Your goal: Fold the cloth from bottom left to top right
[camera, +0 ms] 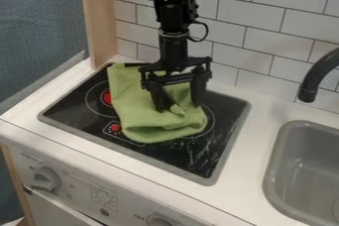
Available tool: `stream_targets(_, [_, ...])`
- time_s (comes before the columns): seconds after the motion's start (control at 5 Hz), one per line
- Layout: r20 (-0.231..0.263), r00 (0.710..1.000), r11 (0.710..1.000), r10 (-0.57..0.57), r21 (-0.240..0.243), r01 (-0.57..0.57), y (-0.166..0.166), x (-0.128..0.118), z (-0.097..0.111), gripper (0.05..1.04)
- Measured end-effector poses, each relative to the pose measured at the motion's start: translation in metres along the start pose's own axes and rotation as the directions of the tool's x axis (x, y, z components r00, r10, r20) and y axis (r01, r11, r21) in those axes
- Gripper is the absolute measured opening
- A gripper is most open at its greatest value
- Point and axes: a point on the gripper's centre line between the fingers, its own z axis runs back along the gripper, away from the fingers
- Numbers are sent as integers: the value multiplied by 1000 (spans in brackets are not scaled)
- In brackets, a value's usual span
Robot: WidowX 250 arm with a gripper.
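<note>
Cloth (142, 116) on hob (73, 110) nr sink (286, 145), spread tool (179, 106) prob. against it

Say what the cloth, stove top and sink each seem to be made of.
Cloth: soft, matte fabric, given its rounded folds.
Stove top: glossy black glass or plastic, judging by pale reflections.
Sink: smooth grey plastic or metal; its soft sheen fits either.

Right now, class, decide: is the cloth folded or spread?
Partly folded: the cloth looks doubled over at its near edge, and a ridge stands up near its right side.
</note>
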Motion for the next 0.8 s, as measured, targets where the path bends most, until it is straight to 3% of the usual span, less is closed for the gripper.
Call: stream_targets(0.8, [91,996,997,-18,-79,25,6,-15,65,999])
